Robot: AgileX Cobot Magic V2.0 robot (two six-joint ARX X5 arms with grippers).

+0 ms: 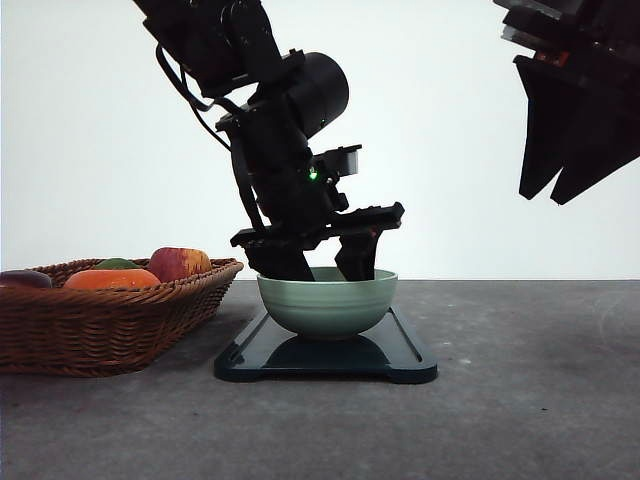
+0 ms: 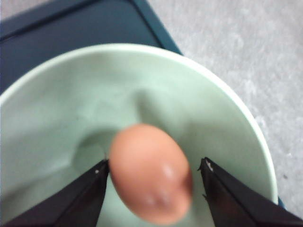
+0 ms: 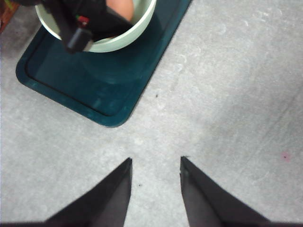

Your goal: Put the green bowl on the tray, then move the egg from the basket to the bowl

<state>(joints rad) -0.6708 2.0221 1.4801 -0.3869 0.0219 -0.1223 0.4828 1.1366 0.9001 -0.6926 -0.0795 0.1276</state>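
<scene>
The green bowl (image 1: 327,304) stands on the dark tray (image 1: 410,360) at the table's middle. My left gripper (image 1: 318,268) reaches down into the bowl. In the left wrist view a brown egg (image 2: 149,172) sits between the fingers of the left gripper (image 2: 155,165), just above the bowl's (image 2: 57,113) floor. One fingertip (image 2: 97,177) is at the egg's side, while a thin gap shows at the other, so the jaws look open. The wicker basket (image 1: 100,325) stands left of the tray. My right gripper (image 1: 565,185) hangs open and empty, high on the right.
The basket holds an orange fruit (image 1: 112,279), a red apple (image 1: 178,263) and other produce. In the right wrist view the right gripper (image 3: 156,163) is over bare grey table beside the tray's corner (image 3: 111,118). Grey tabletop stretches to the right of the tray.
</scene>
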